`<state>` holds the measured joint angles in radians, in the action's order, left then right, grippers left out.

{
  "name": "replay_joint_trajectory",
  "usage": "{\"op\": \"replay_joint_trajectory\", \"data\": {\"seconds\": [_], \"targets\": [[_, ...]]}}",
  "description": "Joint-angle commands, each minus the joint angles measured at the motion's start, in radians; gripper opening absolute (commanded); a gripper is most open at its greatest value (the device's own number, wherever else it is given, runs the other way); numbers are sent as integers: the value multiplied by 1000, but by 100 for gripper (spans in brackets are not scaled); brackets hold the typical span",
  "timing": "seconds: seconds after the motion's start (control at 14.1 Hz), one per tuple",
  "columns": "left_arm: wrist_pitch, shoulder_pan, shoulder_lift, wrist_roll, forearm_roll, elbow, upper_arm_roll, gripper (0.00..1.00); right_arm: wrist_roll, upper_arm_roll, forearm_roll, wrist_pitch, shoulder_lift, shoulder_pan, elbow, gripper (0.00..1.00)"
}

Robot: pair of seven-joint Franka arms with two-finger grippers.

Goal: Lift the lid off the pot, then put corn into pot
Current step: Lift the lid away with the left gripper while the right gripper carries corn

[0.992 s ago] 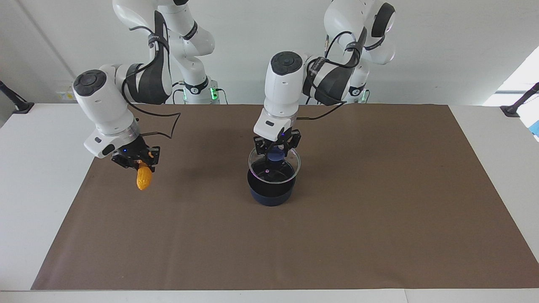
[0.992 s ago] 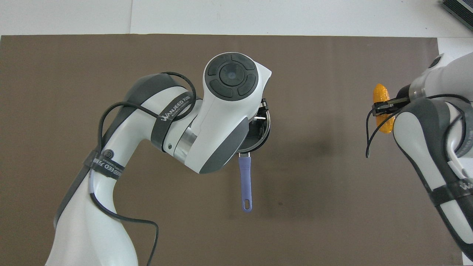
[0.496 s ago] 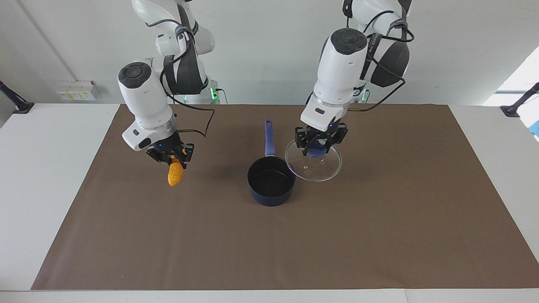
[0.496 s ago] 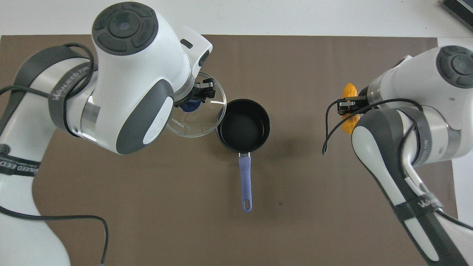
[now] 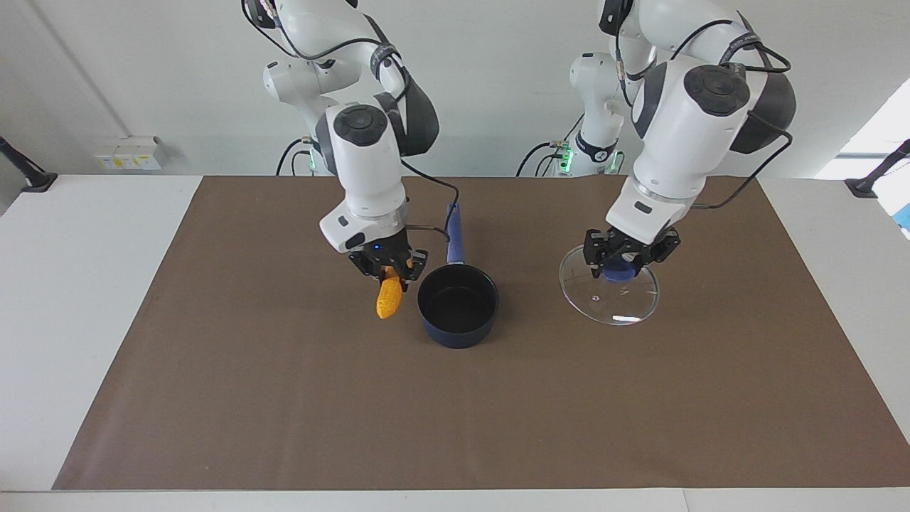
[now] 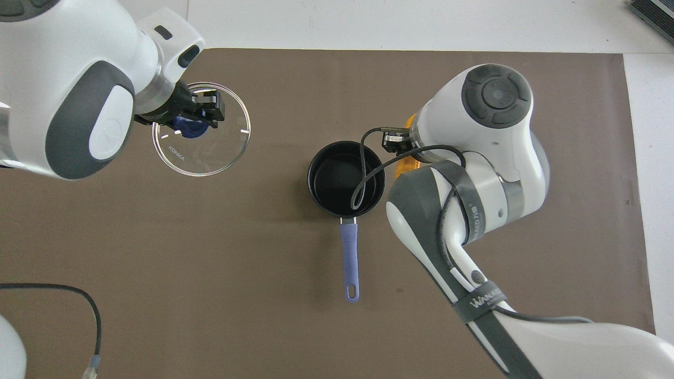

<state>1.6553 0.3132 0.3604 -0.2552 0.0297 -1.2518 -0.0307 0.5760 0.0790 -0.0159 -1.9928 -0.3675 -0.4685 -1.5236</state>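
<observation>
The dark blue pot [image 5: 455, 333] stands uncovered on the brown mat, its black inside [image 6: 329, 179] bare and its long handle [image 6: 349, 258] pointing toward the robots. My left gripper [image 5: 621, 267] is shut on the blue knob of the clear glass lid [image 5: 618, 304], which it holds high over the mat toward the left arm's end, apart from the pot. My right gripper [image 5: 389, 274] is shut on the yellow-orange corn [image 5: 388, 299], which hangs end-down in the air just beside the pot's rim. In the overhead view the right wrist covers most of the corn [image 6: 405, 164].
The brown mat [image 5: 284, 398] covers most of the white table [image 5: 71, 284]. A cable loop from the right arm [image 6: 363, 181] hangs over the pot's opening in the overhead view. A dark object [image 6: 653, 13] lies at the table's corner.
The left gripper has carried the lid off the pot and toward the left arm's end of the table. The right gripper has brought the corn in from the mat's edge to just beside the pot.
</observation>
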Motion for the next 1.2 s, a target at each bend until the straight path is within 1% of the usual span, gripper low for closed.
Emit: {"op": "replay_joint_trajectory", "data": {"seconds": [0.0,0.14,0.28,0.5,0.64,0.78,1.13], "targets": [[-11,-74,-49,123,7,-50,9,0,80,-16,2,2,-114,-25,132,0],[-19,-120,-69,194,7,-81,11,0,113,-27,5,-38,-157,-64,145,0],[-19,-150,-74,240,16,-84,9,0,142,-27,8,-75,-182,-100,135,0],[-41,-195,-81,304,24,-84,9,0,142,-27,-1,-54,-172,-114,119,0],[-45,-223,-89,346,24,-98,9,0,140,-27,1,-54,-140,-124,50,0],[-48,-242,-104,382,24,-129,9,0,128,-28,-6,-54,-125,-113,11,0],[-46,-281,-110,419,24,-141,9,0,119,-30,-21,-58,-117,-116,-23,0]]}}
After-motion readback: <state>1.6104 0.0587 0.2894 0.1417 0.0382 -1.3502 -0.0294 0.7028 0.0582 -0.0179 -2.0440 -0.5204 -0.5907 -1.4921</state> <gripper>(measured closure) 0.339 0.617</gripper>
